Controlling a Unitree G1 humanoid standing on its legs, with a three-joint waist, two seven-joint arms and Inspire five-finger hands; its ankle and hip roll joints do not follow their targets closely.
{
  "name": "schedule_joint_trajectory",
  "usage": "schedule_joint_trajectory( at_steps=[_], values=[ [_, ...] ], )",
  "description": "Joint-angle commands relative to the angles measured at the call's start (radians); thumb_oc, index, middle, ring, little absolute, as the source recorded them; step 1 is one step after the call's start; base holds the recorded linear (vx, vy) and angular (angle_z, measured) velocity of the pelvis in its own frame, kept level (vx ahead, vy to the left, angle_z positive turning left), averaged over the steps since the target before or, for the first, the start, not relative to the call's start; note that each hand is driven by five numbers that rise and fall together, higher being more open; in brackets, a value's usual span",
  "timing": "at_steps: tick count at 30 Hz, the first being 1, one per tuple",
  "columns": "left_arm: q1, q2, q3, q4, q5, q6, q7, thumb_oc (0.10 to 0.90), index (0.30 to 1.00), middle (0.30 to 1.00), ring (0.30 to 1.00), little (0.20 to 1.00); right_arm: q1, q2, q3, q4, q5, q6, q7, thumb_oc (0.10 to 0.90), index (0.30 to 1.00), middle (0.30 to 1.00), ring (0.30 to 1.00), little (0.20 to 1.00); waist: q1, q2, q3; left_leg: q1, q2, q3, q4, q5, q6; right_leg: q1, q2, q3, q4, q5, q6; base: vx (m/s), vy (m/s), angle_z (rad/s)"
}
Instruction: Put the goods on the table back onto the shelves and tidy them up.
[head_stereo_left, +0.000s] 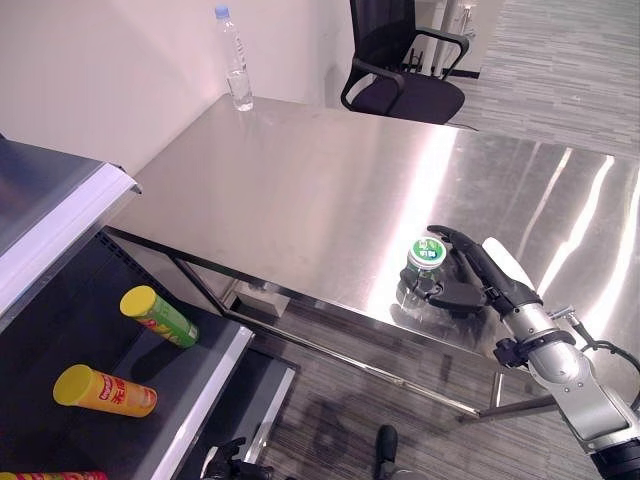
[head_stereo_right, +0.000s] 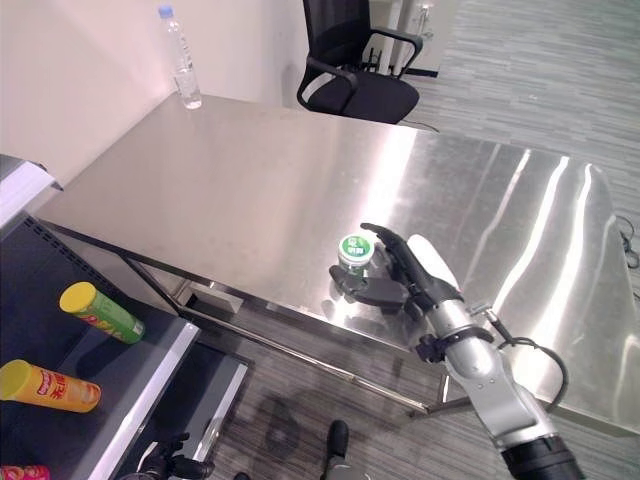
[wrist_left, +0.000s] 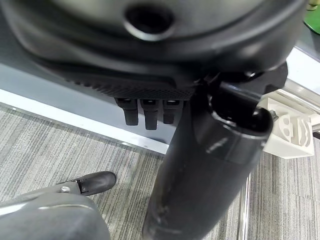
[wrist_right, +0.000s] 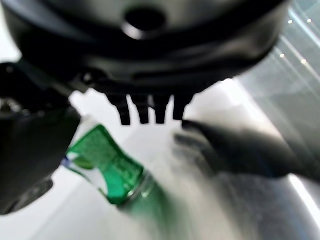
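Off to my left and below table level, well away from my working hand, sit the shelves: a green cardboard tube with a yellow cap (head_stereo_left: 158, 316) and an orange tube with a yellow cap (head_stereo_left: 104, 390) stand upright on the dark shelf board (head_stereo_left: 60, 330). My left hand (wrist_left: 145, 112) hangs low above the striped floor, its fingers open, holding nothing.

Further left of my working hand and far across the brushed steel table (head_stereo_left: 300, 190), a clear plastic water bottle with a blue cap (head_stereo_left: 235, 60) stands upright at the back corner.

My right hand (head_stereo_right: 395, 275) is the nearer one by a wide margin. The small clear jar with a green-and-white lid (head_stereo_right: 354, 252) stands upright just to its left, long axis vertical, near the table's front edge. My fingers arc over and behind it and my thumb reaches in low in front, so the hand is spread around the jar; I cannot tell whether it is touching yet. I judge smooth glass or plastic on slick steel will slide if nudged.
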Motion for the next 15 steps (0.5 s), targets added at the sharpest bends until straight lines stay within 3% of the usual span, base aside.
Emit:
schedule_joint_trajectory(
  at_steps=[1, 15],
  values=[
    [-0.041, 0.079, -0.017, 0.002, 0.005, -0.046, 0.025, 0.800, 0.900, 0.900, 0.900, 0.900, -0.088, 0.011, -0.006, -0.057, 0.002, -0.068, -0.017, 0.800, 0.900, 0.900, 0.900, 0.900, 0.011, -0.059, -0.039, -0.078, 0.007, 0.029, 0.018, 0.039, -0.026, 0.153, -0.074, 0.015, 0.051, -0.235, 0.125, 0.00, 0.000, 0.00],
    [-0.040, 0.078, -0.015, 0.003, 0.006, -0.046, 0.024, 0.800, 0.900, 0.900, 0.900, 0.900, -0.076, 0.021, -0.013, -0.055, -0.003, -0.066, -0.018, 0.800, 0.900, 0.900, 0.900, 0.900, 0.011, -0.059, -0.040, -0.077, 0.008, 0.027, 0.016, 0.038, -0.027, 0.155, -0.076, 0.010, 0.051, -0.237, 0.125, 0.00, 0.000, 0.01]
  ],
)
